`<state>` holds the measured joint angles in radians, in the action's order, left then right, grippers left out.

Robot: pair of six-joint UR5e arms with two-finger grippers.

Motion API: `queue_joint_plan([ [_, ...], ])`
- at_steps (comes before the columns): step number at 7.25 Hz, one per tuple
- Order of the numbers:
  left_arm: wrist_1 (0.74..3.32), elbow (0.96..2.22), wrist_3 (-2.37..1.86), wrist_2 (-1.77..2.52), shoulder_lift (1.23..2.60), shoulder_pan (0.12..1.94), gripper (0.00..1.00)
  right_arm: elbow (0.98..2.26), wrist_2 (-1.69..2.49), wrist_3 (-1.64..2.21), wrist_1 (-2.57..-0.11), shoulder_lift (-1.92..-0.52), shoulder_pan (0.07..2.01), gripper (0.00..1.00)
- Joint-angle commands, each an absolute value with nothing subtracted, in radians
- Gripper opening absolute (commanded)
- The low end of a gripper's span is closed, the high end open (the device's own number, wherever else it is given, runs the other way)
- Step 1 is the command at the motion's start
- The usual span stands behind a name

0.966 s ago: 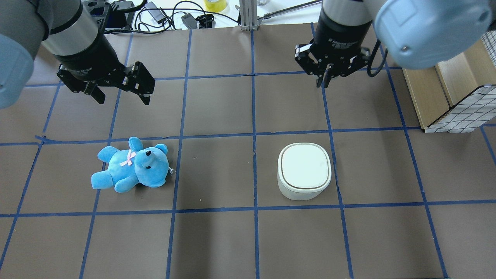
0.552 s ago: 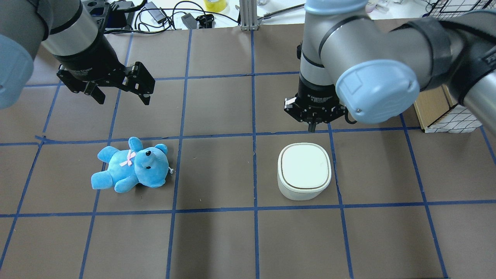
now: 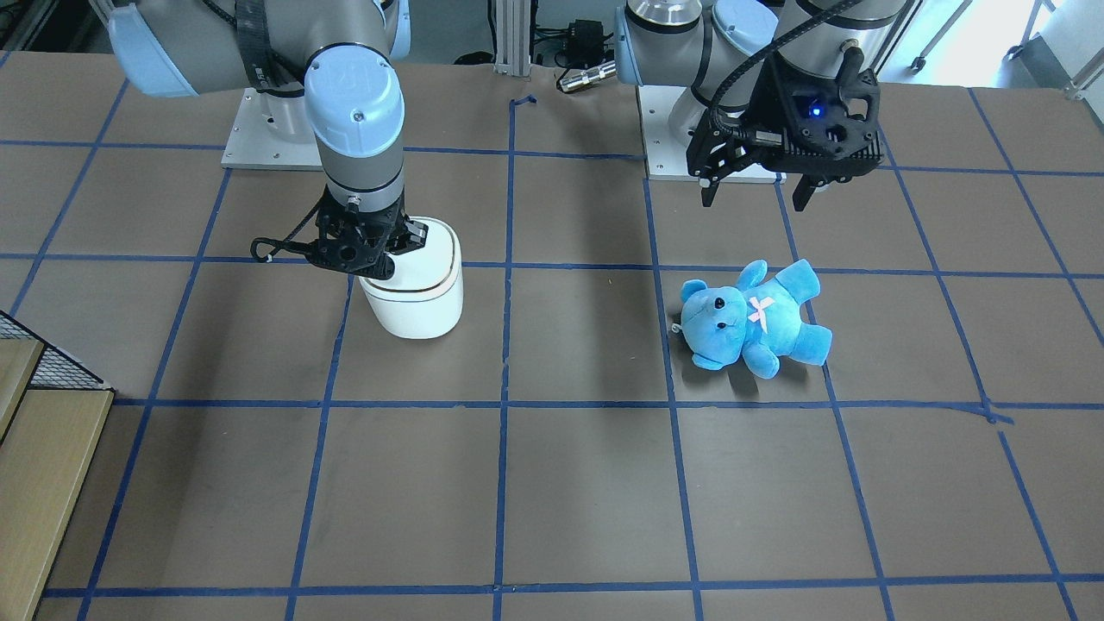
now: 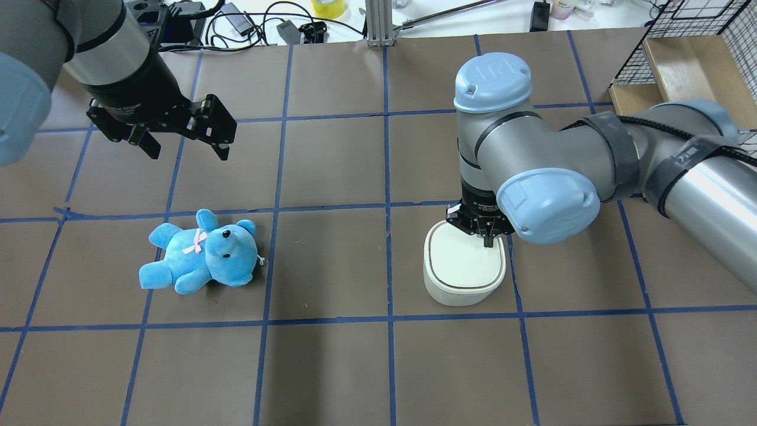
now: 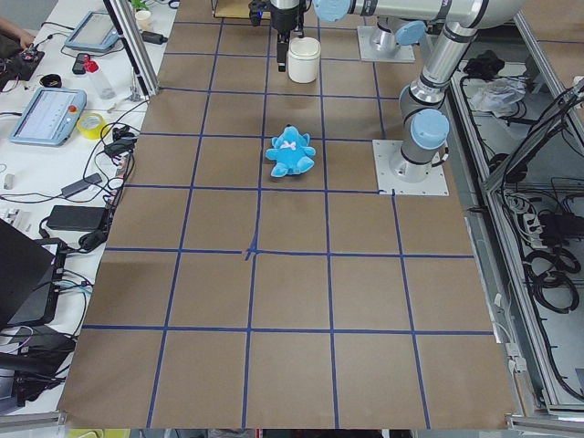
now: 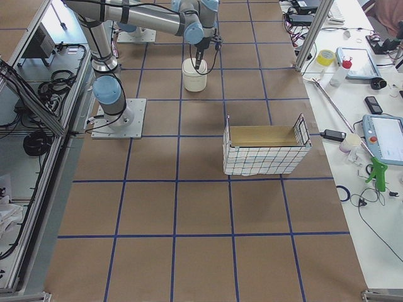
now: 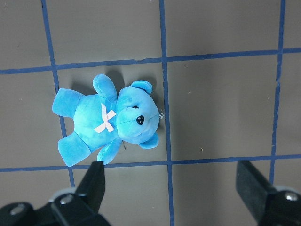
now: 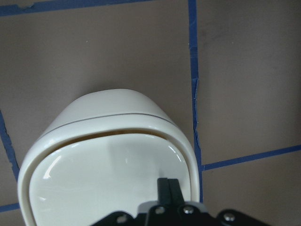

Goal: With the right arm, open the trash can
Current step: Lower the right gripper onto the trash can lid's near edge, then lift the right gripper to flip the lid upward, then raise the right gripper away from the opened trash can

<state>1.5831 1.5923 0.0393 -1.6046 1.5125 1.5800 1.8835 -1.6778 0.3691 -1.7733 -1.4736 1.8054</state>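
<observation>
Reaching down w/ the right arm [image 4: 550,148] onto the trash can [image 4: 464,284], on the right half of the brown table [image 4: 331,367]. Stands upright inside one blue-taped square, white w/ round corners, well apart from the blue teddy bear [image 4: 198,260]. Shows the right gripper [image 4: 488,241] pointing straight down, both fingers squeezed tight together, nothing btwn them. Puts the tips on the lid [image 4: 461,257], close to its far-right corner as seen from above; looks like touching. Lies almost flat, lid not flipped up yet, w/ a thin dark gap along one edge in the right wrist view. Holds the left gripper [image 4: 186,151] up in the air over the table's left half, fingers spread wide, gripping nothing, not touching the bear. Sees the bear from the left wrist cam too, lying on its back, pink bow on chest, head just beside a tape line. Has a wire basket [image 4: 680,65] w/ a wood bottom at the table's far right corner, away from the can.
</observation>
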Motion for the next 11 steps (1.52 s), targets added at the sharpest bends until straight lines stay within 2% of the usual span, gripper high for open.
queue_joint_plan([
  [1, 1.583, 1.592, 0.04, -1.605, 1.513, 1.58, 1.0, 1.898, -1.68, 0.367, -1.789, -1.456, 1.805, 0.0],
  [3, 1.583, 1.592, 0.04, -1.605, 1.513, 1.58, 1.0, 1.884, -1.681, 0.365, -1.789, -1.451, 1.805, 0.0],
  [4, 1.583, 1.592, 0.038, -1.605, 1.513, 1.58, 1.0, 1.838, -1.665, 0.367, -1.772, -1.494, 1.805, 0.11],
  [5, 1.583, 1.592, 0.038, -1.605, 1.513, 1.58, 1.0, 1.754, -1.619, 0.367, -1.687, -1.549, 1.805, 0.39],
  [6, 1.583, 1.592, 0.038, -1.605, 1.513, 1.58, 1.0, 1.642, -1.621, 0.364, -1.58, -1.568, 1.802, 0.99],
  [8, 1.583, 1.592, 0.038, -1.605, 1.513, 1.58, 1.0, 1.508, -1.606, 0.345, -1.534, -1.563, 1.796, 1.0],
  [11, 1.583, 1.592, 0.04, -1.605, 1.513, 1.58, 1.0, 1.483, -1.608, 0.255, -1.552, -1.56, 1.781, 1.0],
])
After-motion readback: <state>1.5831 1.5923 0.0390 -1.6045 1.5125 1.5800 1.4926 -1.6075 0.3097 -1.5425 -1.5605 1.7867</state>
